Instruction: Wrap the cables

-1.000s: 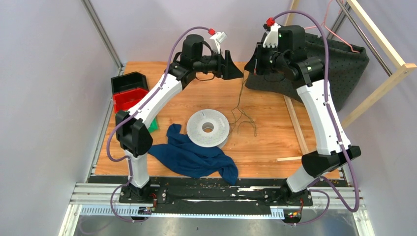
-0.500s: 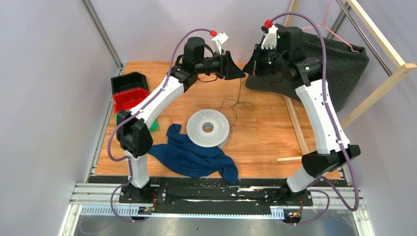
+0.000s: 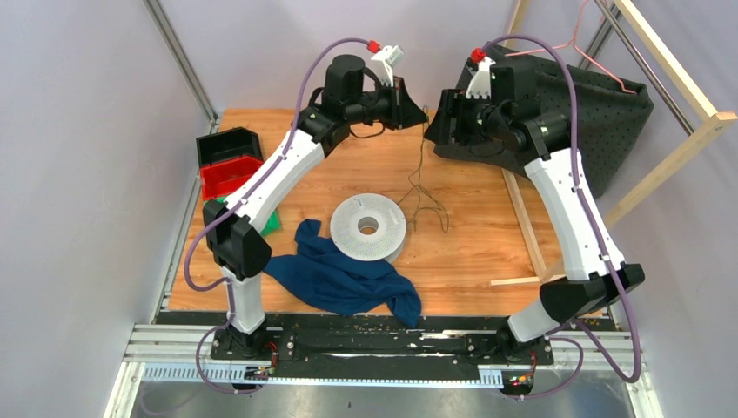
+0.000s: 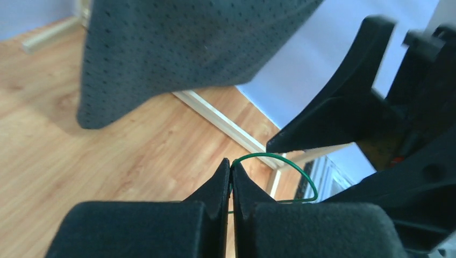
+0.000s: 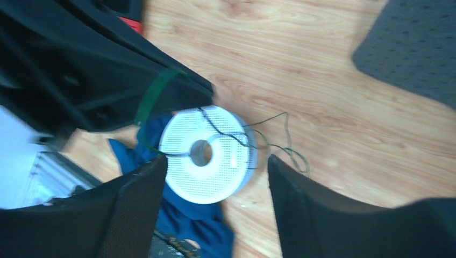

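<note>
**Handover above the bench: the wire changes grippers**

The left gripper has just pinched shut on the thin dark green-black wire, which loops out just past its tips. The right gripper, clamped a moment ago, now stands with jaws apart and holds nothing. From the pinch the wire hangs down in a loose tangle above the wooden bench, just right of the white perforated round spool — so the left arm likely leads the winding next.
</note>
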